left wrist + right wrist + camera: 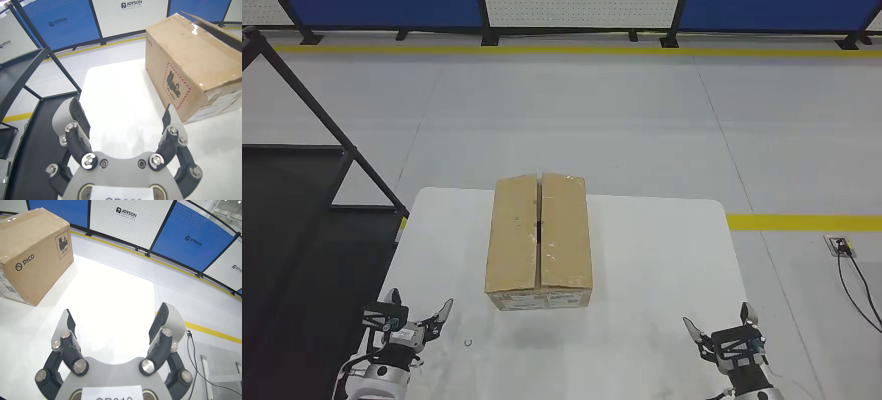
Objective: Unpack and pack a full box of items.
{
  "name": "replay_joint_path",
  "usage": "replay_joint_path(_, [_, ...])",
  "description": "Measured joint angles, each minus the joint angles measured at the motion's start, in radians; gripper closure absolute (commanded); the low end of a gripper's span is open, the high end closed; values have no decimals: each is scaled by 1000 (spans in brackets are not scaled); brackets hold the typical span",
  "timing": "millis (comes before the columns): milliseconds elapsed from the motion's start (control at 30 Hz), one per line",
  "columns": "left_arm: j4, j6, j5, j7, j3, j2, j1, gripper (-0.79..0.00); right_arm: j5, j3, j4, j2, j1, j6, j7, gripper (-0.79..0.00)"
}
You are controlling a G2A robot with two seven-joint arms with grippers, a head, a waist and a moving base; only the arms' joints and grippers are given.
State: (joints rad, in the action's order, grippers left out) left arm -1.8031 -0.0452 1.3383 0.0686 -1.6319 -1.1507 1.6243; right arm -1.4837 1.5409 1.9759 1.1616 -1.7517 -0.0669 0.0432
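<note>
Top view is showing a brown cardboard box sitting on a white tabletop. The box is standing in the middle of the tabletop, a bit toward the far side. Its two top flaps are lying folded down and are meeting along a line down the middle, with a thin dark gap showing there. In the left wrist view, one flap is sticking up a little.

The left fingers are hanging over the near left corner of the tabletop. They are spreading wide apart and are holding nothing. The box is sitting to their right and farther away, well apart from them.

The right fingers are hanging over the near right corner of the tabletop. They are also spreading wide apart and are holding nothing. The box is sitting to their left and farther away, well apart from them.

A tiny ring is lying on the tabletop near the left fingers, closer to the near edge than the box.

A black metal rack is standing just beside the left side of the tabletop. A yellow line is running across the grey floor on the right, and a black cable is trailing over the floor there. Blue and white panels are standing along the far side of the room.
</note>
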Motion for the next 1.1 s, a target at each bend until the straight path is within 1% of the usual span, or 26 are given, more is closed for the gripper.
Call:
replay_joint_path(133, [1,1,-5,-2,1,-1,-3,-785,6,0,-1,1,5,-6,2,-785])
replay_joint_path(267, [20,9,-51,-11,21,-7,-44,-785,31,-30,-14,9,52,-33,3,-785])
replay_joint_path(367, [73,15,-48,26,44,-11,-90,-785,27,-65,-39,17,92,-58,38,-785])
replay_joint_path(433, [122,-1,-77,58,59,-15,-125,-785,49,-90,-71,23,132,-64,66,-785])
replay_joint_path(500, [150,-7,-104,69,66,-18,-150,-785,65,-111,-99,28,167,-69,104,-785])
replay_joint_path(567, [154,-7,-108,70,67,-18,-153,-785,89,-132,-137,35,200,-74,158,-785])
replay_joint_path(633, [152,-7,-106,70,67,-18,-151,-785,94,-137,-154,36,213,-77,172,-785])
replay_joint_path(967, [152,-7,-106,69,67,-18,-152,-785,93,-137,-153,36,212,-77,168,-785])
replay_joint_path(1100, [164,-8,-123,61,82,-22,-175,-785,133,-162,-184,46,241,-104,157,-785])
